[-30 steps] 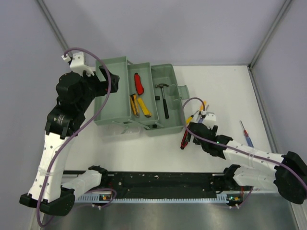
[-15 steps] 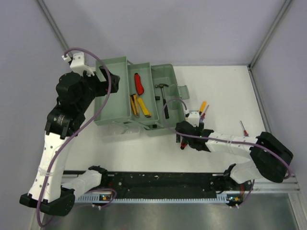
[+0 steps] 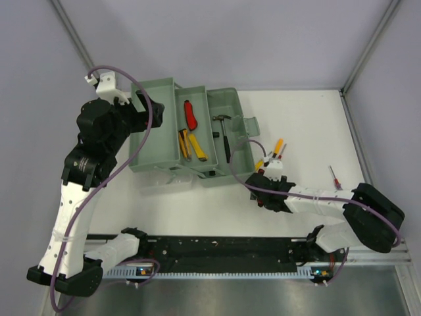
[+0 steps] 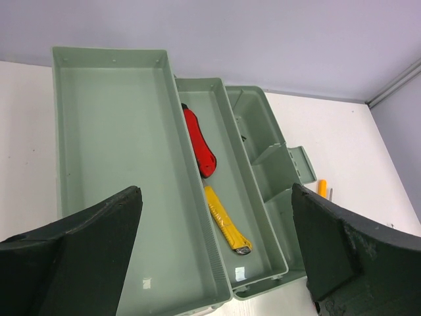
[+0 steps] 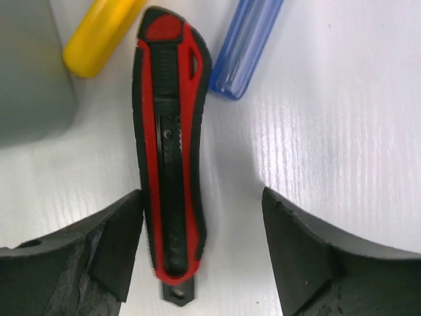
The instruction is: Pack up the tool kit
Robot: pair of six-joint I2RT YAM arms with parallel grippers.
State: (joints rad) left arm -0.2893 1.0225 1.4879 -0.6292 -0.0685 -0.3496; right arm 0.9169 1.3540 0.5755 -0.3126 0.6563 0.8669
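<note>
The grey-green toolbox (image 3: 158, 141) lies open with its trays fanned out. Its middle tray holds a red-handled tool (image 4: 200, 141) and a yellow utility knife (image 4: 227, 227); a black hammer (image 3: 225, 135) lies in the right tray. My left gripper (image 4: 216, 192) hovers open above the big empty tray. A red-and-black utility knife (image 5: 171, 151) lies on the table right of the box. My right gripper (image 5: 200, 220) straddles the knife's lower end, open; the left finger (image 5: 122, 230) touches it and the right finger stands apart. In the top view that gripper (image 3: 258, 184) hides the knife.
A yellow screwdriver handle (image 5: 102, 33) and a blue one (image 5: 247, 46) lie just beyond the knife's far end. The toolbox corner (image 5: 29, 72) is close on the left. A red-handled screwdriver (image 3: 337, 179) lies alone at the right of the white table.
The right arm has lowered its gripper over the red-and-black knife, jaws narrowing. The left arm has not moved.
</note>
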